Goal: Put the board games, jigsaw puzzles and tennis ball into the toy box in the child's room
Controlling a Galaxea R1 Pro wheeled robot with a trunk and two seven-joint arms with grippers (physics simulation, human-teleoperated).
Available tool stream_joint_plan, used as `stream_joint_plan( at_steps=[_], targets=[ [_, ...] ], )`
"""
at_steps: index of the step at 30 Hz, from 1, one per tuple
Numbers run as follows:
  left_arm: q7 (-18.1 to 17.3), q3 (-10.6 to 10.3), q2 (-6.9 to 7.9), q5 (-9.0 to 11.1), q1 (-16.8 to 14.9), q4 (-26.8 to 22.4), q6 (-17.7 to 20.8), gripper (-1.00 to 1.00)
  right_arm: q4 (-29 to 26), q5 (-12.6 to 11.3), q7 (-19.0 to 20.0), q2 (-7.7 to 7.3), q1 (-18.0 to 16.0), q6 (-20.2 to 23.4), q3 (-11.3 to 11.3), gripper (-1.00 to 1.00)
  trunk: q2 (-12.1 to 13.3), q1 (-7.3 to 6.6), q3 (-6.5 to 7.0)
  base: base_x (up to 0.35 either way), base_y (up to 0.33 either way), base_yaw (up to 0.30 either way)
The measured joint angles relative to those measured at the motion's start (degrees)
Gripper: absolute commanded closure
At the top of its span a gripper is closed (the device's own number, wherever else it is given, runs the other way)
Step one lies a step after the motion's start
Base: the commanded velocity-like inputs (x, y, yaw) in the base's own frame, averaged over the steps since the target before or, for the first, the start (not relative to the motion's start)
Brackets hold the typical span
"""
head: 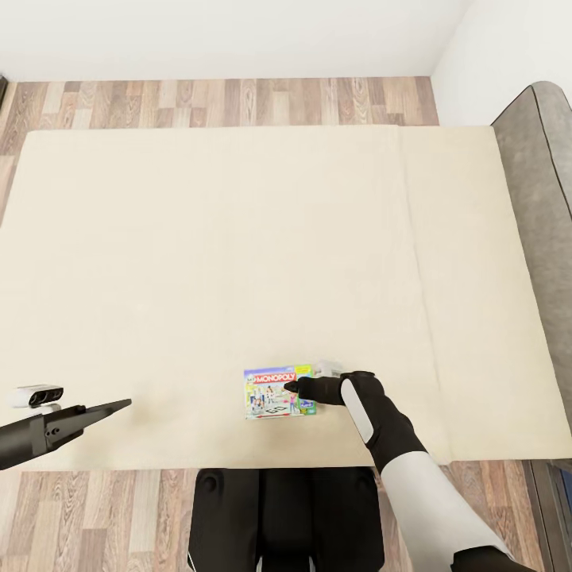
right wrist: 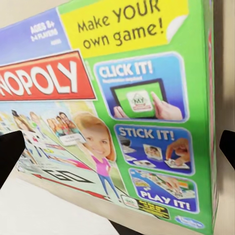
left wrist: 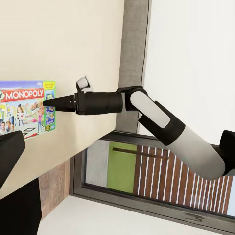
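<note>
Left gripper (head: 119, 405) hangs over the near-left part of the bed (head: 199, 238), well apart from the game; whether its fingers are parted or together I cannot tell. Centre: board game (head: 278, 392) lying flat on the mattress near the edge closest to me. Cover green and white with a red MONOPOLY band, a yellow "Make YOUR own game!" flash, and small blue panels down one side. Looks like light, stiff cardboard with a glossy print, so likely slippery; the soft mattress may give under a push. Best hold, I judge: pinch across a short edge, one finger above, one below. Right gripper (head: 292, 388) sits at the box's right edge, fingers apart and straddling it in the wrist view, not yet clamped.
</note>
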Motion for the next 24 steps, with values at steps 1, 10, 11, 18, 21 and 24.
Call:
stream_joint_plan(
  at_steps=[1, 10, 11, 18, 21, 24],
  targets=[
    [0.00, 0.00, 0.00, 0.00, 0.00, 0.00, 0.00, -1.00, 0.00, 0.03, -0.01, 0.00, 0.00, 0.00, 0.01, -1.00, 0.00, 0.00, 0.00, 0.000, 0.000, 0.000],
    [0.00, 0.00, 0.00, 0.00, -0.01, 0.00, 0.00, -1.00, -0.16, 0.92, -0.82, 0.00, 0.00, -0.20, 0.28, -1.00, 0.00, 0.00, 0.00, 0.000, 0.000, 0.000],
    [0.00, 0.00, 0.00, 0.00, 0.00, 0.00, 0.00, -1.00, -0.28, 0.96, -0.93, 0.00, 0.00, -0.30, 0.31, -1.00, 0.00, 0.00, 0.00, 0.000, 0.000, 0.000],
    [0.00, 0.00, 0.00, 0.00, 0.00, 0.00, 0.00, -1.00, -0.53, 1.01, -1.10, 0.00, 0.00, -0.35, 0.30, -1.00, 0.00, 0.00, 0.00, 0.000, 0.000, 0.000],
    [0.00, 0.00, 0.00, 0.00, 0.00, 0.00, 0.00, -1.00, -0.63, 0.98, -1.07, 0.00, 0.00, -0.15, 0.27, -1.00, 0.00, 0.00, 0.00, 0.000, 0.000, 0.000],
    [0.00, 0.00, 0.00, 0.00, 0.00, 0.00, 0.00, -1.00, -0.73, 1.00, -1.06, 0.00, 0.00, 0.04, 0.24, -1.00, 0.00, 0.00, 0.00, 0.000, 0.000, 0.000]
  ],
)
